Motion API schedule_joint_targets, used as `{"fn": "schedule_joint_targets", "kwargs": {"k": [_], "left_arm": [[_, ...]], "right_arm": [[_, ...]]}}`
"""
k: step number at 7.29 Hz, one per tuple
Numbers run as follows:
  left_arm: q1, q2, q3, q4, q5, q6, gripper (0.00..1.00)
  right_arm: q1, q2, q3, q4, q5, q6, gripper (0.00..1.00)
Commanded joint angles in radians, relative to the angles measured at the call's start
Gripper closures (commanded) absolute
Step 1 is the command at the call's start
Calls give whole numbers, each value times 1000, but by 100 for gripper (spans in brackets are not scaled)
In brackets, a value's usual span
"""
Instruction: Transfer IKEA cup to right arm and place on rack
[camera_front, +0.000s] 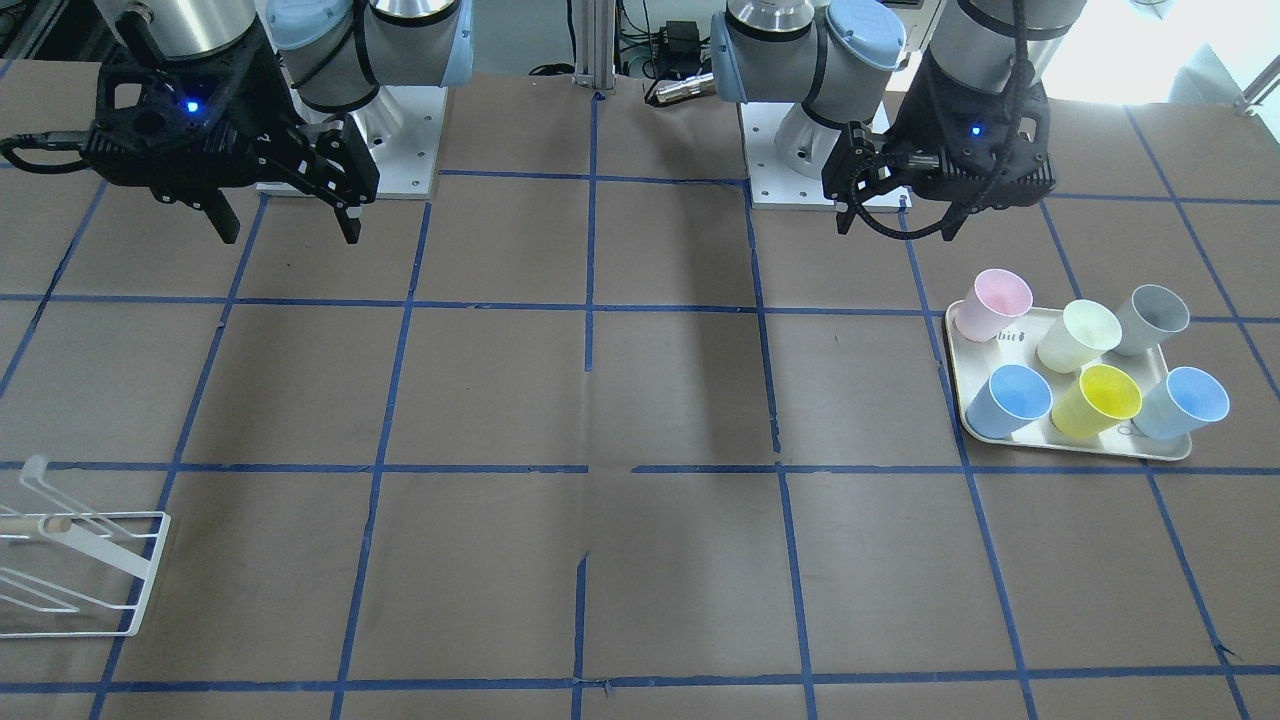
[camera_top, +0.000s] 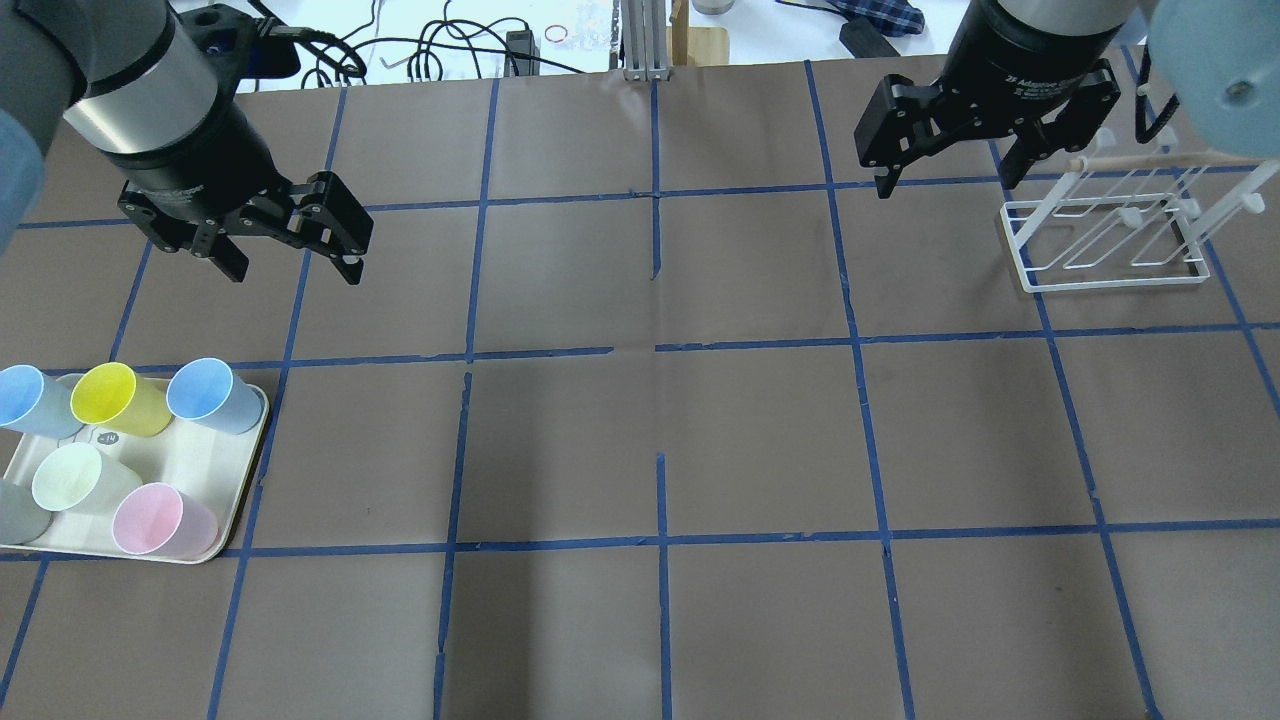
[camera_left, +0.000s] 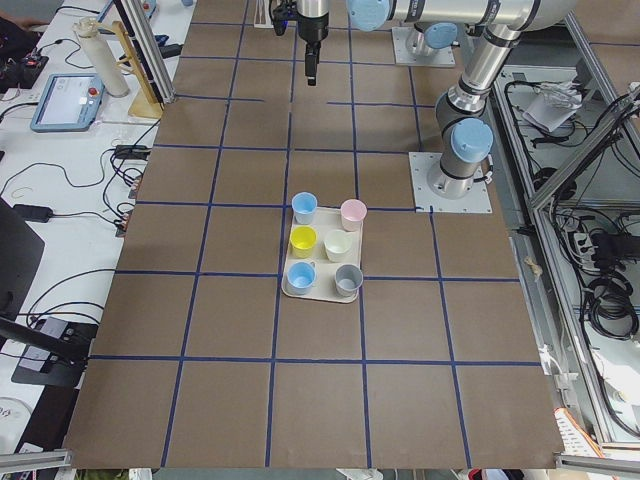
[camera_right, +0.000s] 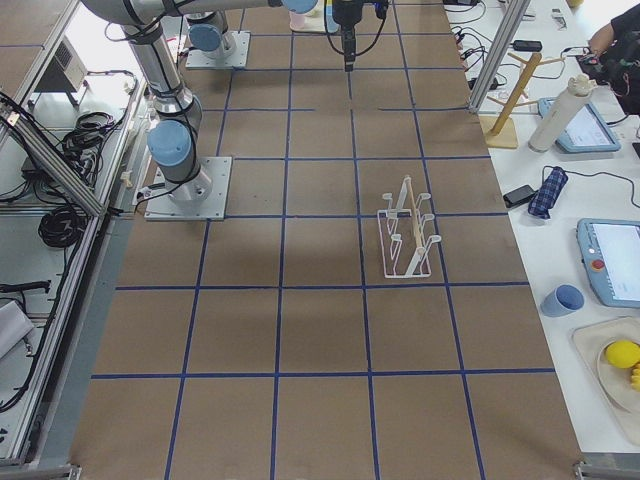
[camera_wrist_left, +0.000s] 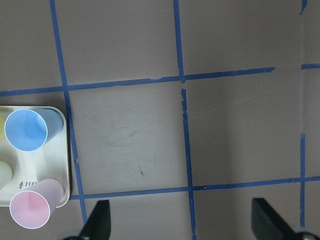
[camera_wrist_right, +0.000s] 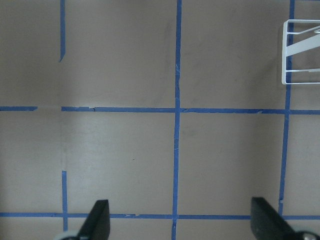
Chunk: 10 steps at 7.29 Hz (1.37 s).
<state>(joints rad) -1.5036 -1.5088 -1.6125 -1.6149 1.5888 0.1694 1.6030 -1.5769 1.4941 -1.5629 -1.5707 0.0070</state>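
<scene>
Starting the pick: left pincer (camera_top: 292, 265) and right pincer (camera_top: 947, 185) both wide open, empty. IKEA cup (camera_top: 212, 395) upright at corner of tray (camera_top: 240, 470), just beside yellow cup (camera_top: 110, 395). You bring the left pincer over to the tray and down, w/o nudging yellow. Rack (camera_top: 1100, 270) sits by the right pincer.

- Seen from the robot's side, the tray (camera_top: 200, 465) sits at the tabletop's (camera_top: 660, 440) 8 o'clock.
- Six cups (camera_top: 210, 392) stand on it, in two rows of three.
- The rack (camera_top: 1110, 285) is at 2 o'clock, well apart.
- The left tool (camera_top: 293, 272) hangs at the tray's 3 o'clock, and the right tool (camera_top: 947, 185) at the rack's 10 o'clock.
</scene>
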Motion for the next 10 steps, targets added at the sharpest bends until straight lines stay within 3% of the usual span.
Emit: {"fn": "schedule_joint_targets", "kwargs": {"k": [1,4,6,9,10], "left_arm": [[72,-54,-21,15,-3,108,0],[300,-158,-27,62,3,574,0],[408,-250,-56,211,2,768,0],[479,-364,-214,616,-1,1022,0],[502,-384,-243,641,-3,1035,0]], "right_arm": [[0,0,0,0,1,-1,0],[0,2,0,1,1,1,0],[0,2,0,0,3,1,0],[0,2,0,0,3,2,0],[0,2,0,0,3,2,0]]}}
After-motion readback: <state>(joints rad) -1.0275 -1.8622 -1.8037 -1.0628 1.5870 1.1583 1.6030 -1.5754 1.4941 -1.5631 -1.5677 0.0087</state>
